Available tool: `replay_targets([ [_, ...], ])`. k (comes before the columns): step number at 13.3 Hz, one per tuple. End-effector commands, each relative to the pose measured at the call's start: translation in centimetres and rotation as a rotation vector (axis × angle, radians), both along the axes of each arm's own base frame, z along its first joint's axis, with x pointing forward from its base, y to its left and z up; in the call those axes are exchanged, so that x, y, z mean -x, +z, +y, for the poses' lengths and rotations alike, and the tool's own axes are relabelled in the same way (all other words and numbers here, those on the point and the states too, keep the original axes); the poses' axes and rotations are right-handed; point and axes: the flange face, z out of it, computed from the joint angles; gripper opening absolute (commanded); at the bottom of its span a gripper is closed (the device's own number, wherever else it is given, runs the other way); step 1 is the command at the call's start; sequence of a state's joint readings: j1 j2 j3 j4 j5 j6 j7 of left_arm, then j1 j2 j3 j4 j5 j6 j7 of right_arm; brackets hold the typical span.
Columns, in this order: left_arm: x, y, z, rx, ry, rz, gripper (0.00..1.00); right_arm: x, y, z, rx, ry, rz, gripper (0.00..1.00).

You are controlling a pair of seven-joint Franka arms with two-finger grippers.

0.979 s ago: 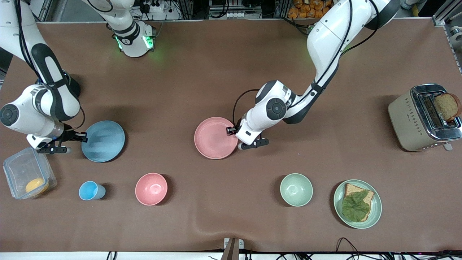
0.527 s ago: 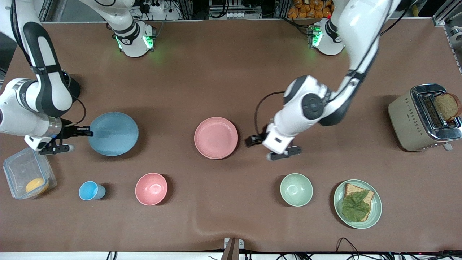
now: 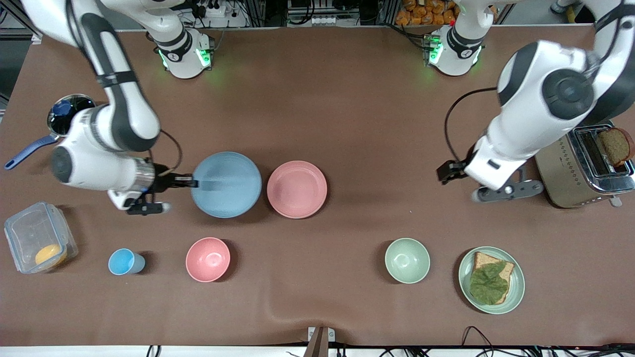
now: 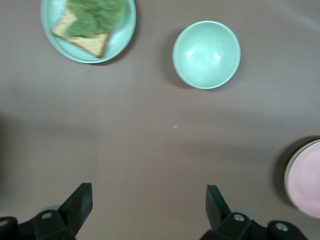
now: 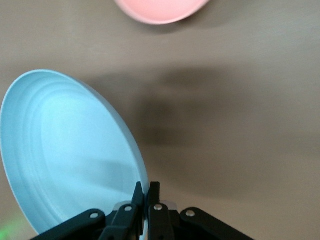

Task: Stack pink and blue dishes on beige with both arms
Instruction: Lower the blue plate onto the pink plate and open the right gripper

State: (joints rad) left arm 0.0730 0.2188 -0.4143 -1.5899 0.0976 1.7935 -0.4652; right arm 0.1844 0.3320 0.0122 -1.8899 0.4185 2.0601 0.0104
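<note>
My right gripper [image 3: 192, 184] is shut on the rim of the light blue plate [image 3: 226, 184], which hangs a little above the table right beside the pink plate [image 3: 296, 189]. In the right wrist view the blue plate [image 5: 65, 150] is tilted, its rim pinched at the right gripper [image 5: 146, 192]. The pink plate lies flat mid-table, and its edge shows in the left wrist view [image 4: 306, 179]. My left gripper [image 3: 449, 172] hangs open and empty over bare table beside the toaster, as the left wrist view [image 4: 147, 202] confirms. No beige plate shows in any view.
Nearer the front camera stand a blue cup [image 3: 125, 262], pink bowl [image 3: 208, 259], green bowl [image 3: 407, 260] and green plate with bread [image 3: 516, 277]. A toaster [image 3: 560, 163] sits at the left arm's end. A plastic box [image 3: 30, 233] and pan [image 3: 69, 106] sit at the right arm's end.
The right arm has carried the blue plate across toward the pink plate. The left gripper has let go of the pink plate and pulled away toward the toaster.
</note>
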Motion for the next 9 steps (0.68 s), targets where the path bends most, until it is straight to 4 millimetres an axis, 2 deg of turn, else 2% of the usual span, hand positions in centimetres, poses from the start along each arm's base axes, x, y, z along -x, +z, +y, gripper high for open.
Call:
replay_targets([
  [1, 2.1, 3.3, 3.3, -0.046, -0.034, 0.006, 1.0, -0.1, -1.2, 6.6, -0.009, -0.086, 0.029, 0.0],
  [3, 3.3, 5.6, 4.3, -0.062, -0.042, 0.001, 1.0, 0.5, -3.5, 10.2, 0.017, -0.127, 0.019, 0.0],
  [4, 3.7, 6.4, 4.7, -0.067, -0.036, -0.005, 1.0, 0.8, -4.8, 11.3, 0.028, -0.135, 0.024, 0.0],
  [5, 3.5, 6.5, 5.8, -0.061, -0.024, 0.001, 1.0, 1.0, -5.5, 12.0, 0.036, -0.149, 0.026, 0.0],
  [6, 4.0, 8.6, 6.4, -0.033, -0.035, -0.022, 1.0, 1.4, -6.2, 13.0, 0.043, -0.157, 0.03, 0.0],
  [7, 4.5, 9.7, 7.9, -0.044, -0.061, -0.023, 1.0, 1.8, -6.4, 13.9, 0.049, -0.168, 0.034, 0.0],
  [8, 5.1, 10.3, 8.4, -0.046, -0.085, -0.009, 1.0, 2.0, -6.6, 14.5, 0.052, -0.173, 0.035, 0.0],
  [9, 5.3, 10.8, 10.0, -0.047, -0.06, -0.003, 1.0, 2.1, -6.7, 14.7, 0.053, -0.172, 0.034, 0.0],
])
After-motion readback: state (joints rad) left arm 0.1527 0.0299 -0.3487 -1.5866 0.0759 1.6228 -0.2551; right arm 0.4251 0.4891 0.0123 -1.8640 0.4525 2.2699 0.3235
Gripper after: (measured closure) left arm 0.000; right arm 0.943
